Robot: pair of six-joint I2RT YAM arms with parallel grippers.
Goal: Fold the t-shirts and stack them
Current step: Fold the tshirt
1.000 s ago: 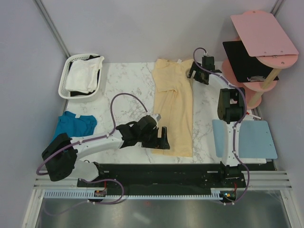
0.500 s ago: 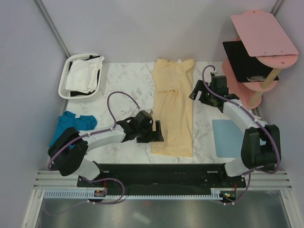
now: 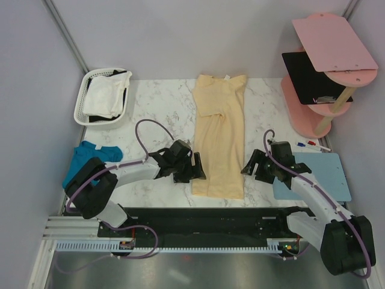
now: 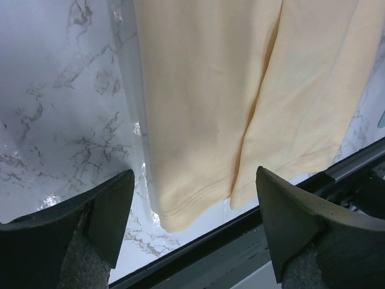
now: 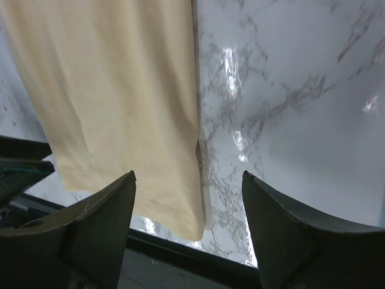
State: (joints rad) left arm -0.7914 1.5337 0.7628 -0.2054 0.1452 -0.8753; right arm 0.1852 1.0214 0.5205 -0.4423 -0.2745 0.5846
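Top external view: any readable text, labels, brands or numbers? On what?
None readable.
Pale yellow t-shirt: a small white tag at the collar, too small to read.
White basket, light-blue mat, pink shelf: no print shows.

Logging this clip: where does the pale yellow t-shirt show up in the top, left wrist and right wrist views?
Top external: the pale yellow t-shirt lies lengthwise mid-table, collar far, hem near.
Left wrist: its hem end fills the upper centre and right.
Right wrist: its hem end fills the upper left.
Shared landmark: the black rail just past the hem, seen in both wrist views.
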